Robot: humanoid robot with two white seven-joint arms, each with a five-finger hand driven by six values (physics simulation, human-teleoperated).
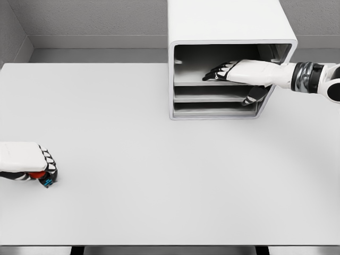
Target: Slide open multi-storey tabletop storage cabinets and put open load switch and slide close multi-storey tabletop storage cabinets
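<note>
Two hands: both working.
Left hand (32, 166): I'm curling it around the switch (42, 178), lower left, for carrying.
Right hand (239, 71): I'm reaching flat, fingers extended, empty, into the cabinet (223, 24), upper right.

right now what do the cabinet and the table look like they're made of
Cabinet: looks like smooth white moulded plastic or painted metal, with rounded corners and a soft sheen; the inside is grey.
Table: a matte pale grey top, laminate-like, with no grain or reflections. Being a render, both are guesses.

The light is bright, soft and even. The picture looks sharp. It is dark inside the cabinet (223, 79), and the counter (159, 186) shows only faint shadows.
</note>
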